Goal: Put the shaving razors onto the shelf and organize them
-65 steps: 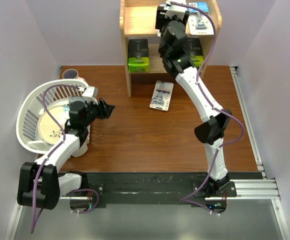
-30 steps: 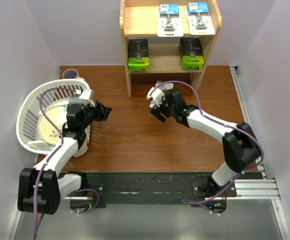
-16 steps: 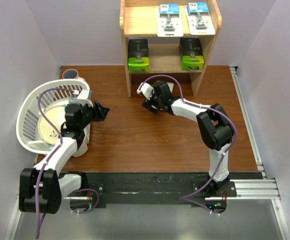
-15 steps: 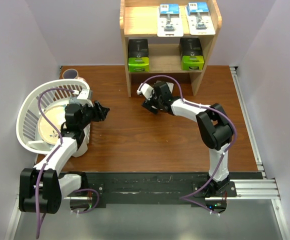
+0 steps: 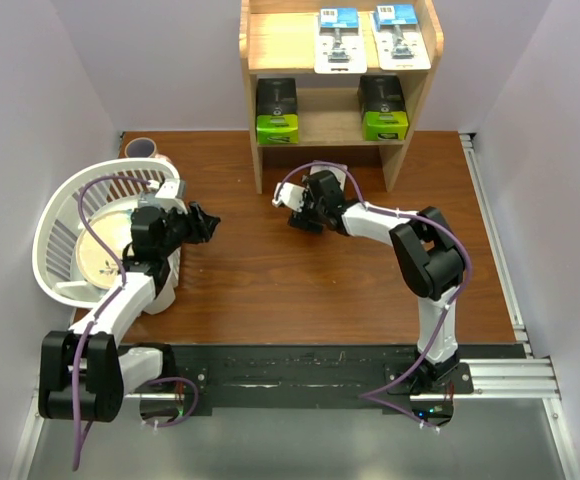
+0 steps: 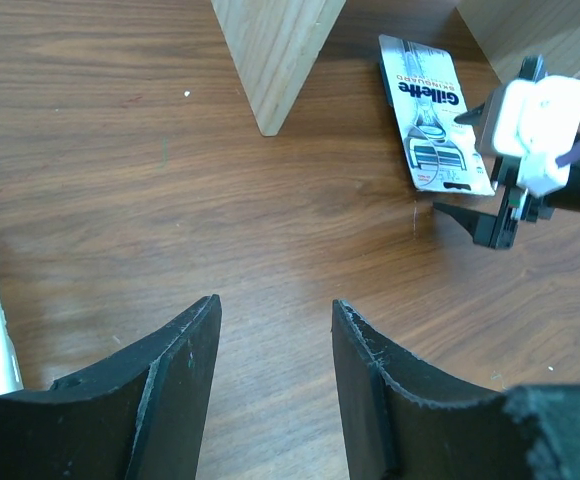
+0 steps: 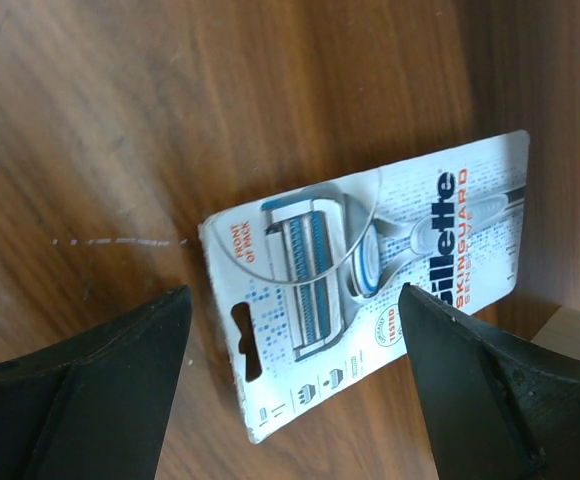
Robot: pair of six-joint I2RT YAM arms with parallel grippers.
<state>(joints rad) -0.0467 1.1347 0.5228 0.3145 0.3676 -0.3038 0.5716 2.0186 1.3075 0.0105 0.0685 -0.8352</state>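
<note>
Having left the pale-wood shelf (image 5: pixel 280 40) two seconds back, the right tool (image 5: pixel 293 203) is now hovering low, fingers spread wide, over a blister card (image 7: pixel 370 270) that is lying flat on the dark wood-grain bench (image 5: pixel 270 280) beside the shelf's side panel. The card is glossy white-and-blue, reading "Gillette SKINGUARD" (also "FRONT OF PACK"). The left tool (image 6: pixel 275 312) is gaping empty beside the white slatted basket (image 5: pixel 55 240)

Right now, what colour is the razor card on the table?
The razor card is white with blue print; clearest in the right wrist view.
</note>
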